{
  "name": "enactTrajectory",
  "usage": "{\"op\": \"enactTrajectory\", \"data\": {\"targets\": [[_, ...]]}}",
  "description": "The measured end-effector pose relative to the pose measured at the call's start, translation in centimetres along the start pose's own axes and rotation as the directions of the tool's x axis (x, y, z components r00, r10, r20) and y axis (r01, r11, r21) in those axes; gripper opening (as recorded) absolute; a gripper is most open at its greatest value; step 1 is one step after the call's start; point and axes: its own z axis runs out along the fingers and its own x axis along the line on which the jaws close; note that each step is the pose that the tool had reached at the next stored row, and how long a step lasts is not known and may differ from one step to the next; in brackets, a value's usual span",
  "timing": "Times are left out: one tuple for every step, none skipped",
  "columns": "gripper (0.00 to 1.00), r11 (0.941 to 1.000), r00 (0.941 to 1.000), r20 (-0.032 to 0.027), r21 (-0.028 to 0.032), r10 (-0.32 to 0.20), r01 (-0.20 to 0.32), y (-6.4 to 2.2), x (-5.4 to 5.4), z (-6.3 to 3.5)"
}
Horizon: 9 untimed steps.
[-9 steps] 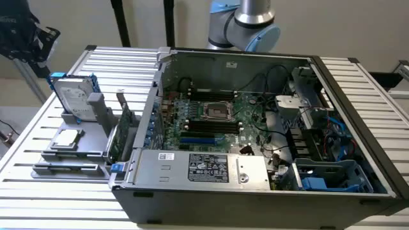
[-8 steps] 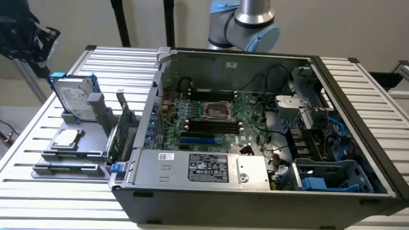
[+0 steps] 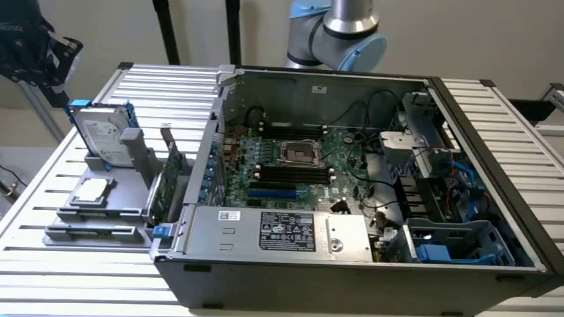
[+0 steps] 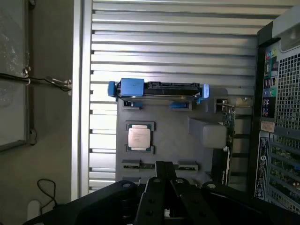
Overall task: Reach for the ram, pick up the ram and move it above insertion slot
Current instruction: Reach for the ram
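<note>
The ram (image 4: 145, 166) lies as a thin strip in the low grey holder at the near end of the fixture (image 3: 95, 230), partly hidden in the wrist view by my own fingers. My black gripper (image 3: 51, 66) hangs high over the fixture at the exterior view's left, well above the ram. In the wrist view its fingers (image 4: 164, 171) meet with no gap and hold nothing. The black memory slots (image 3: 291, 174) run across the motherboard inside the open computer case (image 3: 352, 264).
The grey fixture (image 4: 164, 122) also holds a silver hard drive in a blue frame (image 3: 102, 135), a CPU (image 4: 139, 137) and an upright green expansion card with a blue tab (image 3: 168, 181). The slatted metal table (image 3: 53, 277) surrounds it. The arm's joint (image 3: 339, 33) rises behind the case.
</note>
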Motion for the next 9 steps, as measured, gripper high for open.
{"op": "enactTrajectory", "data": {"targets": [[0.11, 1.0000, 1.0000, 0.0000, 0.0000, 0.000, 0.000, 0.00, 0.0, 0.00], [0.11, 1.0000, 1.0000, 0.0000, 0.0000, 0.000, 0.000, 0.00, 0.0, 0.00], [0.11, 1.0000, 1.0000, 0.0000, 0.0000, 0.000, 0.000, 0.00, 0.0, 0.00], [0.11, 1.0000, 1.0000, -0.0001, 0.0001, 0.000, 0.000, -0.06, 0.0, 0.00], [0.11, 1.0000, 1.0000, -0.0004, 0.0002, 0.000, 0.000, -0.29, 0.0, -0.01], [0.11, 1.0000, 1.0000, -0.0001, 0.0000, 0.000, 0.000, -0.61, -0.1, 0.02], [0.11, 1.0000, 1.0000, -0.0003, 0.0000, 0.000, 0.000, -1.03, -0.1, 0.03], [0.11, 1.0000, 1.0000, -0.0002, 0.0000, 0.000, 0.000, -1.49, -0.2, 0.06], [0.11, 1.0000, 1.0000, -0.0004, 0.0000, 0.000, 0.000, -1.94, -0.2, 0.09]]}}
